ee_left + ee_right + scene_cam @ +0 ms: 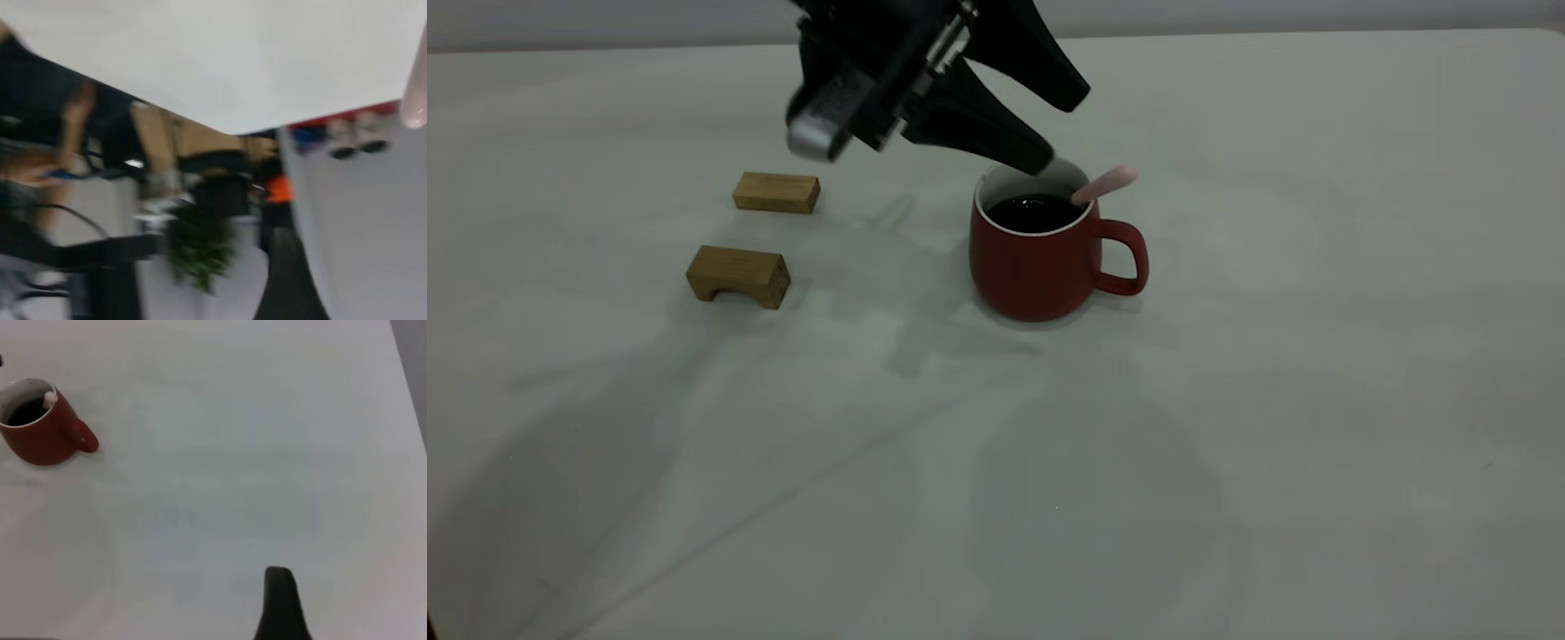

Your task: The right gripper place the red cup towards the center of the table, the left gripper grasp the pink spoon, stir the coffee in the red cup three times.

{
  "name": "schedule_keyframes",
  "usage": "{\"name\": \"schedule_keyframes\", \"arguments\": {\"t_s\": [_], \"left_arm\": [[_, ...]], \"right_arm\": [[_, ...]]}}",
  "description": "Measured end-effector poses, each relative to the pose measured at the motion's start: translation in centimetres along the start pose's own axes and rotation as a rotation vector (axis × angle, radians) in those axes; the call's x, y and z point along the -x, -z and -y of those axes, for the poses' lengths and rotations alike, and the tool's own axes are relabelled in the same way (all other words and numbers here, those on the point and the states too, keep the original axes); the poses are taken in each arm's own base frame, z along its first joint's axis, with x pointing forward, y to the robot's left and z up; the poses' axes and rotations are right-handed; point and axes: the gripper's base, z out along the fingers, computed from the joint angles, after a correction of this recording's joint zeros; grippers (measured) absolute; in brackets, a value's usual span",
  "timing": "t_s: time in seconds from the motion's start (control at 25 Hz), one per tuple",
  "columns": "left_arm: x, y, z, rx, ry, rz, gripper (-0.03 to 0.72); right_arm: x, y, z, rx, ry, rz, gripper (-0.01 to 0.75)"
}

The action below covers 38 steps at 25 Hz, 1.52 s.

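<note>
The red cup (1040,267) stands upright near the middle of the table (1227,444), its handle pointing right in the exterior view. Dark coffee (1036,213) fills it. The pink spoon (1107,184) leans in the cup, handle sticking up over the rim on the handle side. My left gripper (1060,129) hangs just above and behind the cup, open, holding nothing, apart from the spoon. In the left wrist view the spoon's pink end (415,107) shows at the edge. The right wrist view shows the cup (40,443) far off and part of my right gripper (280,607) above bare table.
Two brown wooden blocks lie left of the cup: a flat one (776,192) farther back and an arched one (738,276) nearer the front. The table's right edge (407,393) shows in the right wrist view.
</note>
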Motion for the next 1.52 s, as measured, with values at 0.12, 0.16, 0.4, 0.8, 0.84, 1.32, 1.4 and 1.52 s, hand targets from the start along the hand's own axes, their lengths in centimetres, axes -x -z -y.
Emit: {"name": "schedule_keyframes", "arguments": {"t_s": [0.12,0.16,0.4,0.8,0.84,1.32,1.4,1.52], "left_arm": [[-1.1,2.1,0.5,0.081,-0.097,0.147,0.579],[-1.6,3.1,0.7,0.101,-0.147,0.224,0.579],[-5.5,10.3,0.6,0.262,-0.573,0.663,0.581],[-16.7,20.1,-6.6,0.512,-1.177,1.014,0.583],[-17.2,20.4,-7.8,0.525,-1.176,1.026,0.583],[-18.0,18.3,-25.6,0.637,-1.157,1.007,0.583],[-17.4,17.8,-28.8,0.612,-1.119,1.015,0.583],[-16.4,17.0,-33.3,0.572,-1.051,1.060,0.583]], "right_arm": [[0.0,0.0,0.0,0.000,0.000,0.000,0.591],[0.0,0.0,0.0,0.000,0.000,0.000,0.591],[0.0,0.0,0.0,0.000,0.000,0.000,0.591],[0.0,0.0,0.0,0.000,0.000,0.000,0.591],[0.0,0.0,0.0,0.000,0.000,0.000,0.591],[0.0,0.0,0.0,0.000,0.000,0.000,0.591],[0.0,0.0,0.0,0.000,0.000,0.000,0.591],[0.0,0.0,0.0,0.000,0.000,0.000,0.591]]}}
